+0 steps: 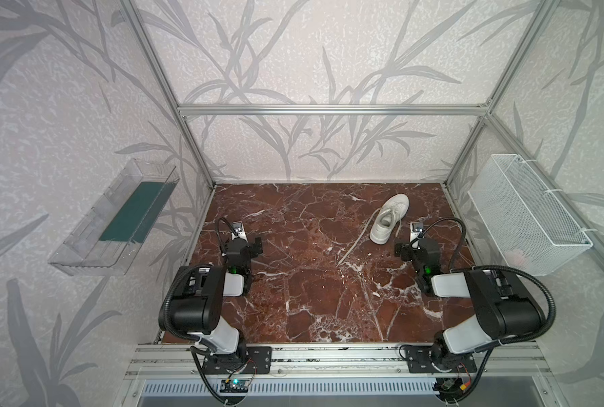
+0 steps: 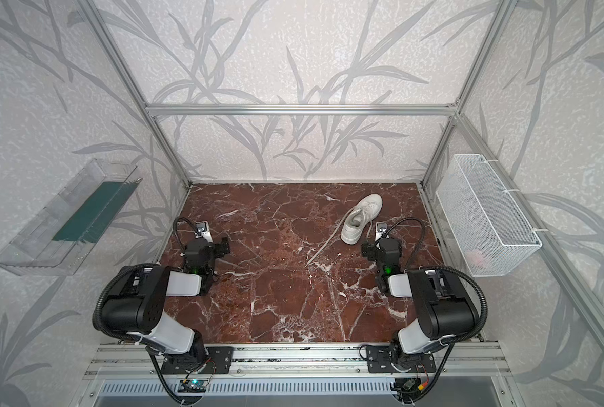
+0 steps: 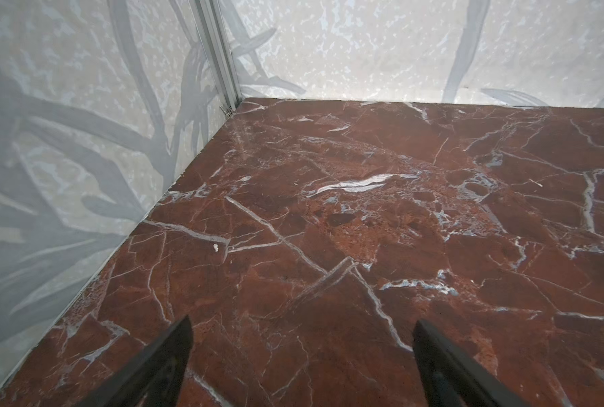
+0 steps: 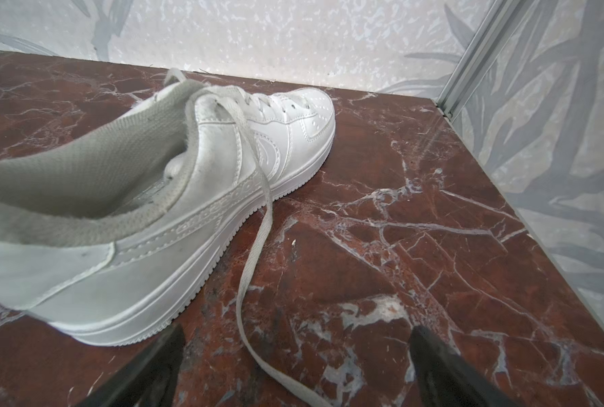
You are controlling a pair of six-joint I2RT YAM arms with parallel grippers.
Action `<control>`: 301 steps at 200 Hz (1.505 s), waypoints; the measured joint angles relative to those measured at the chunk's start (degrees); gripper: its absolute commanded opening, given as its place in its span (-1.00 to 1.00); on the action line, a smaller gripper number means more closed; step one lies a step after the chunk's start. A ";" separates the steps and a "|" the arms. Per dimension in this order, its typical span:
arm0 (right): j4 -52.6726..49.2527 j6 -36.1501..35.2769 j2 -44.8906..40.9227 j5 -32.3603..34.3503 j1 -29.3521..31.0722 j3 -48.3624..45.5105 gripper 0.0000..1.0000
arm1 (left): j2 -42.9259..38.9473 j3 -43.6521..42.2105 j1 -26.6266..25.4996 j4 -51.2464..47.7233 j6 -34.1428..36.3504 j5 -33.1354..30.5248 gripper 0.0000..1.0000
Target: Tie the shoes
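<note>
A single white low-top shoe [image 1: 390, 218] [image 2: 362, 218] stands on the red marble table [image 1: 304, 299] at the back right, toe toward the back wall. Its laces are loose. One lace [image 1: 358, 236] trails across the table toward the front left. The other lace [image 4: 254, 246] drops down the shoe's right side and runs between my right gripper's jaws. My right gripper [image 4: 297, 333] is open just behind the shoe's heel [image 4: 82, 282], touching nothing. My left gripper [image 3: 302, 326] is open over bare marble at the left, far from the shoe.
A clear plastic tray [image 1: 117, 218] hangs on the left wall. A white wire basket [image 1: 526, 211] hangs on the right wall. Aluminium frame posts [image 1: 202, 169] stand at the table's back corners. Both arm bases sit on the front rail [image 1: 328, 356].
</note>
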 measured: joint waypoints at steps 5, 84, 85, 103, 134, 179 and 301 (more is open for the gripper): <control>0.00 -0.04 0.00 -0.02 0.00 0.00 0.98 | 0.00 0.00 0.00 0.00 0.02 -0.02 0.98; -0.02 -0.11 0.00 -0.07 0.00 0.00 0.98 | 0.00 0.00 0.00 0.00 0.02 0.00 0.98; 0.00 -0.11 0.00 -0.07 0.00 0.00 0.98 | 0.00 0.00 0.00 0.00 0.02 0.00 0.98; -0.02 -0.11 0.00 -0.11 0.00 0.00 0.98 | 0.00 0.00 0.00 0.00 0.02 0.00 0.98; -0.02 -0.11 0.00 -0.35 0.00 0.00 0.98 | 0.00 0.00 0.00 0.00 0.02 0.00 0.98; 0.00 -0.11 0.00 -0.42 0.00 0.04 0.98 | 0.00 0.00 0.00 0.00 0.02 0.00 0.98; -44.22 6.56 -21.81 -0.90 3.50 19.89 0.96 | -26.69 14.73 -4.42 -40.87 -9.92 2.43 0.95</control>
